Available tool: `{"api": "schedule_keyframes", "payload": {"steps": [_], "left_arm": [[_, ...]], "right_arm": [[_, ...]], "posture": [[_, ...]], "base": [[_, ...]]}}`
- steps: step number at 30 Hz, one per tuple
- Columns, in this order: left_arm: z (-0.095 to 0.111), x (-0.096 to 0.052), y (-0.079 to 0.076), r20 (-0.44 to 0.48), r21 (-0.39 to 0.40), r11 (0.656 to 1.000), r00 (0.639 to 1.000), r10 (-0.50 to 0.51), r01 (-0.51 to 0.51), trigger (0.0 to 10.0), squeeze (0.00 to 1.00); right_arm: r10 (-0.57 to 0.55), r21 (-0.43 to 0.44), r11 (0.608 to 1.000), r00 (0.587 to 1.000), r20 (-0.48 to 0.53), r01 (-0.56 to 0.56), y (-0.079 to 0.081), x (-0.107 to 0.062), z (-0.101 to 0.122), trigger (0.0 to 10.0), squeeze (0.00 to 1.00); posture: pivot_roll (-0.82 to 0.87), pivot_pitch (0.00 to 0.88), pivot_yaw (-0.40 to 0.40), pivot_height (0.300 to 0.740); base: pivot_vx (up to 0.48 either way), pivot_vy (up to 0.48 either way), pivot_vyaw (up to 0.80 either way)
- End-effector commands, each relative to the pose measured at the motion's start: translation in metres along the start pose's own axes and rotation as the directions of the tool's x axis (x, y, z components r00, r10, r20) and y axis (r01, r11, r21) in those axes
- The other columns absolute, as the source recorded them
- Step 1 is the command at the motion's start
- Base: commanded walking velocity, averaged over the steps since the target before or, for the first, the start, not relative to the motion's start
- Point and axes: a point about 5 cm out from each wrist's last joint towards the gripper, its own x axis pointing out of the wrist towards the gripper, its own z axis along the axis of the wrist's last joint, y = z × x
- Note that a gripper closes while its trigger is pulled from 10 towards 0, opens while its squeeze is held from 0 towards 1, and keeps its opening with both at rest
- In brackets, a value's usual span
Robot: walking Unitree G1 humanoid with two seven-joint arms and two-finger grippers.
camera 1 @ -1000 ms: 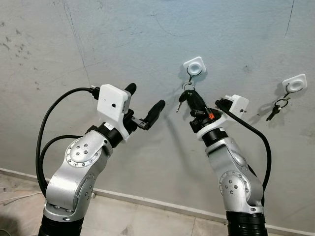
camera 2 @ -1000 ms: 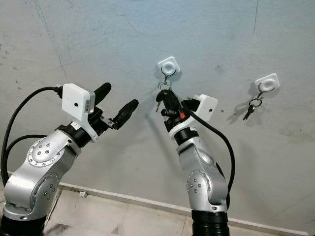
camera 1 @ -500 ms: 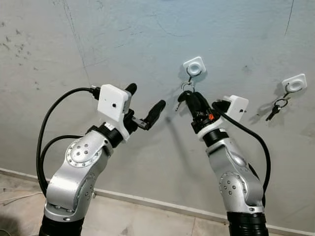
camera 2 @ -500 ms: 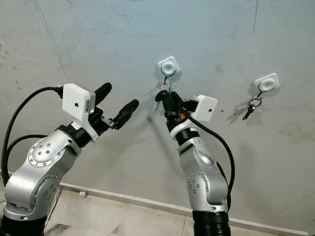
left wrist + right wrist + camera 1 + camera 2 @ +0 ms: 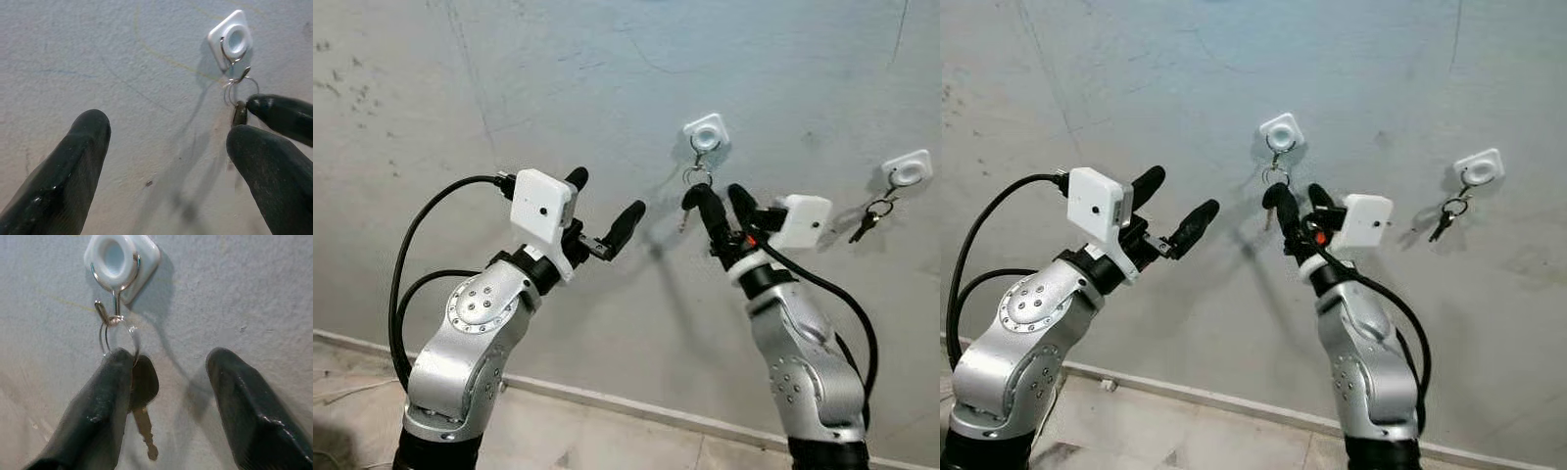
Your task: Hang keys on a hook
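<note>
A white hook is fixed to the grey wall. From its wire hangs a key ring with a dark-headed key, free of any grip. My right gripper stands open just below the hook, and one finger lies against the key's head. My left gripper is open too, held to the left of the hook and apart from it. In the left wrist view the hook and the ring show beyond the left gripper's fingers.
A second white hook at the far right carries another bunch of keys. The wall is bare grey plaster with cracks. A pale skirting strip meets the tiled floor below. Black cables loop beside both arms.
My right gripper has opened and drawn back slightly to the right and down, leaving the key hanging from the hook. The left arm has hardly moved.
</note>
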Motion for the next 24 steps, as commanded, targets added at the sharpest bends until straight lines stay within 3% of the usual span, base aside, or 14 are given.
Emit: {"api": "schedule_keyframes", "payload": {"steps": [1, 11, 24], "left_arm": [[-0.001, 0.002, -0.001, -0.001, -0.001, 1.000, 1.000, -0.002, 0.002, 10.0, 0.00], [-0.003, 0.005, -0.003, 0.003, -0.008, 1.000, 1.000, -0.005, 0.005, 10.0, 0.00], [-0.023, -0.013, -0.001, -0.046, 0.045, 0.998, 0.998, 0.035, -0.033, 10.0, 0.00]], "right_arm": [[-0.054, -0.024, 0.998, 0.997, -0.047, 0.052, -0.010, -0.007, -0.007, 10.0, 1.00], [0.035, -0.039, 0.999, 0.997, -0.073, -0.038, -0.003, -0.018, -0.006, 10.0, 1.00], [-0.112, -0.210, 0.972, 0.993, -0.040, 0.101, -0.026, -0.045, 0.013, 10.0, 1.00]], "posture": [[0.20, 0.000, -0.021, 0.740], [0.19, 0.000, -0.025, 0.740], [0.17, 0.000, -0.036, 0.740]], "base": [[0.000, 0.000, 0.00], [0.000, 0.000, 0.00], [0.000, 0.000, 0.00]]}}
